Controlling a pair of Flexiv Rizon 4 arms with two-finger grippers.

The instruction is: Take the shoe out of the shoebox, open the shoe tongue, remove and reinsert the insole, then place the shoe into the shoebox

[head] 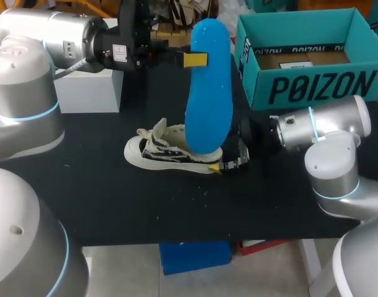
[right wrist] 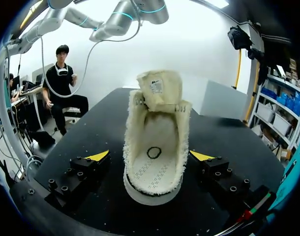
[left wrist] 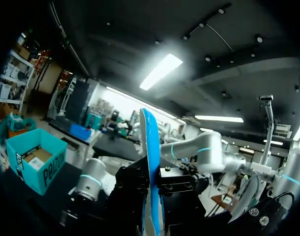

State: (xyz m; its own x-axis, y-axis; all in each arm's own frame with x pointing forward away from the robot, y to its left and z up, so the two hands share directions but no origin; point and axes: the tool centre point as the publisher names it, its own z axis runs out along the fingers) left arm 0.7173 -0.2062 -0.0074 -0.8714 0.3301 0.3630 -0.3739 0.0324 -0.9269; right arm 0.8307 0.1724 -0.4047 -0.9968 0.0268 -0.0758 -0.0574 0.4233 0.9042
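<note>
A long blue insole (head: 208,93) hangs upright over the table, and my left gripper (head: 193,60) is shut on its upper part. In the left wrist view the insole (left wrist: 150,162) shows edge-on, clamped between the black fingers. Below it a white and black canvas shoe (head: 170,151) lies on the black table, its heel toward my right arm. My right gripper (head: 224,159) is open, one yellow-tipped finger on each side of the heel. From the right wrist, the shoe (right wrist: 157,142) has its tongue pulled up and its bare inner sole showing between the spread fingers (right wrist: 98,156).
The open teal shoebox (head: 306,55) stands at the back right of the table, also visible in the left wrist view as the teal shoebox (left wrist: 34,160). A white block (head: 86,90) sits at the back left. Bare black table (head: 176,204) lies in front of the shoe.
</note>
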